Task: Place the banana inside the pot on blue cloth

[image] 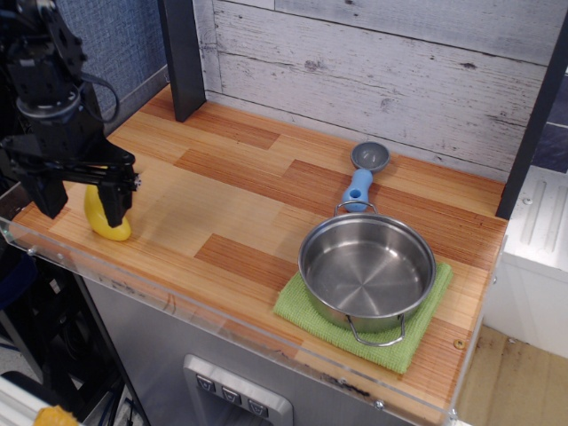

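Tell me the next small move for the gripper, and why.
Probably move the open jaws right and down, around the banana. The gripper is down at the table's left end, its two fingers spread wide with the banana behind the right one, so it isn't yet set for a grasp. The pot sits empty on the green cloth, waiting for it.

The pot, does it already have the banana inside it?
No, the pot is empty on the green cloth, and the banana lies on the wooden counter at the far left, under the gripper.
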Tool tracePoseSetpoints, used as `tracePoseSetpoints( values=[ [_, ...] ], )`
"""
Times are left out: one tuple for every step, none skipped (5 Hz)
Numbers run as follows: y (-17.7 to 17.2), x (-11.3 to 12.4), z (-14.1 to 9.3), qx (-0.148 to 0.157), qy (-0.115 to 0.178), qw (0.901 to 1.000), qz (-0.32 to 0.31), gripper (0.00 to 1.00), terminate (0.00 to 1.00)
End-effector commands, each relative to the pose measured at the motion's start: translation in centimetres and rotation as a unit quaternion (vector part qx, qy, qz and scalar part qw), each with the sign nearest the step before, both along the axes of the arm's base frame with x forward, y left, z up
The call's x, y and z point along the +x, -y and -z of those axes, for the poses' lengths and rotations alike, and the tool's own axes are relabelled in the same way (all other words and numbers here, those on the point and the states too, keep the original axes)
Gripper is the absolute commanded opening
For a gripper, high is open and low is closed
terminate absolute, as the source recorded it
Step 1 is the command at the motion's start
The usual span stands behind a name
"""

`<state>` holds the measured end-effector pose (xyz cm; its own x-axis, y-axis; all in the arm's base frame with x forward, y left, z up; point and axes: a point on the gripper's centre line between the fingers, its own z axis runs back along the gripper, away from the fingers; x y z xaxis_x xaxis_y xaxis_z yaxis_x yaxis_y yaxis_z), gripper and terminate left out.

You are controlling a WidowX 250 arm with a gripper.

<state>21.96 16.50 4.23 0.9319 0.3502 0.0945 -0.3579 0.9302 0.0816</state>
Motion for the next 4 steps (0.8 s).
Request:
tracePoseSetpoints(
  values=[
    [0.3,1.8,-0.3,0.028,0.019,0.9961,-0.082,1.00,0.00],
    [-0.1,2.6,0.9,0.016,0.017,0.9937,-0.110,1.00,0.00],
    [-0.6,3.2,2.2,0.010,0.008,0.9928,-0.119,1.00,0.00],
    [-1.5,3.2,3.2,0.003,-0.002,0.9916,-0.129,1.00,0.00]
  ],
)
